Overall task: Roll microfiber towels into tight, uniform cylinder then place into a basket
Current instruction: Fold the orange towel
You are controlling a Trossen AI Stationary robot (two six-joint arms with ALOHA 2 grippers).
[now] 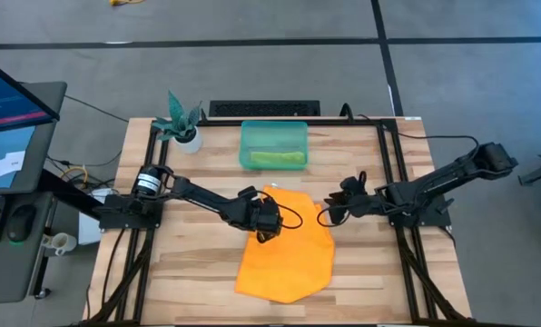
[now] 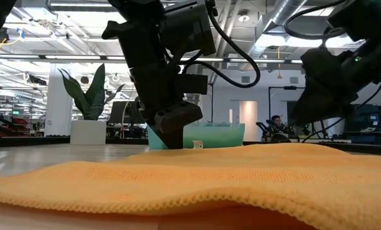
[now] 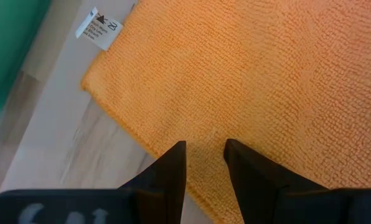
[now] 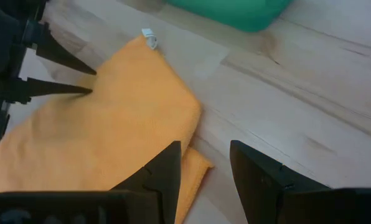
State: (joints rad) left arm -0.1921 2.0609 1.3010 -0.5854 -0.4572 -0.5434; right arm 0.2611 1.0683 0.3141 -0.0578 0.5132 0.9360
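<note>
The orange towel (image 1: 289, 243) lies spread flat on the table, its white label (image 3: 99, 28) at the far corner. My left gripper (image 1: 269, 223) stands open over the towel's far left part, fingertips (image 3: 176, 152) just inside the edge. My right gripper (image 1: 329, 212) hangs open beside the towel's far right edge (image 4: 195, 134), with nothing between its fingers. The teal basket (image 1: 273, 143) sits at the table's far side with a lime green towel (image 1: 278, 159) rolled up inside it. My left gripper slants down from the table's left, both fingertips (image 4: 89, 81) down at the orange towel's surface close to its far left edge (image 3: 132, 134). The cloth lies flat in the gap between them. Whether the tips touch it, I cannot tell.
A white pot with a teal plant (image 1: 185, 134) stands at the far left corner, and a dark bar (image 1: 263, 109) lies behind the basket. Bare wood shows between the towel and the basket (image 4: 279, 81) and on both sides of the towel.
</note>
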